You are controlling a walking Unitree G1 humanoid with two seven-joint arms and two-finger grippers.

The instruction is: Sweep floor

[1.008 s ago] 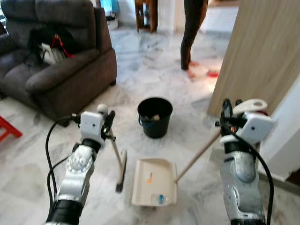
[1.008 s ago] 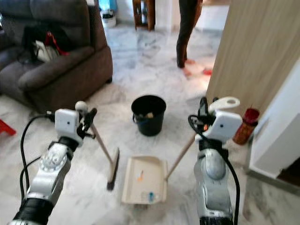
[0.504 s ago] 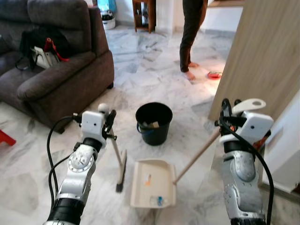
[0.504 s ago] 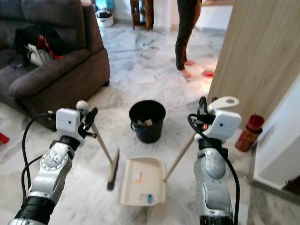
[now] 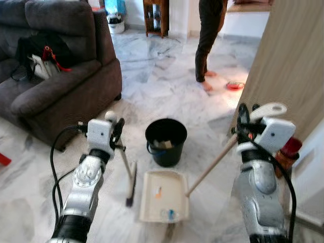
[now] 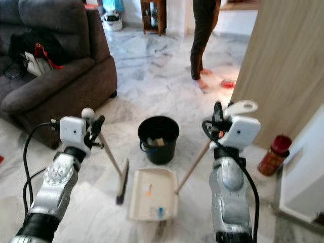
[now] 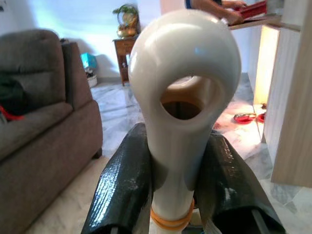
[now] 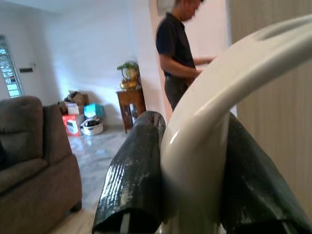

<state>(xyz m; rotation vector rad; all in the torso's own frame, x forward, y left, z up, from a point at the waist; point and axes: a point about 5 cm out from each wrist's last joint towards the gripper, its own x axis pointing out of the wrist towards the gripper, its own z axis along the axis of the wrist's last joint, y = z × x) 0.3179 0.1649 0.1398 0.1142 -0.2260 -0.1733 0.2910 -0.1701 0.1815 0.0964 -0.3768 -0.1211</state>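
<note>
The left gripper (image 5: 117,132) is clenched on the white top of the broom (image 5: 129,178), whose head rests on the marble floor (image 5: 162,91) just beside the dustpan (image 5: 164,195). The right gripper (image 5: 242,121) grasps the dustpan's long handle (image 5: 212,163). A black bucket (image 5: 166,142) stands just beyond the dustpan, holding scraps.

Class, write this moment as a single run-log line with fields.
left gripper: shut on broom handle | right gripper: shut on dustpan handle | dustpan: on floor, holding scraps | bucket: behind dustpan
</note>
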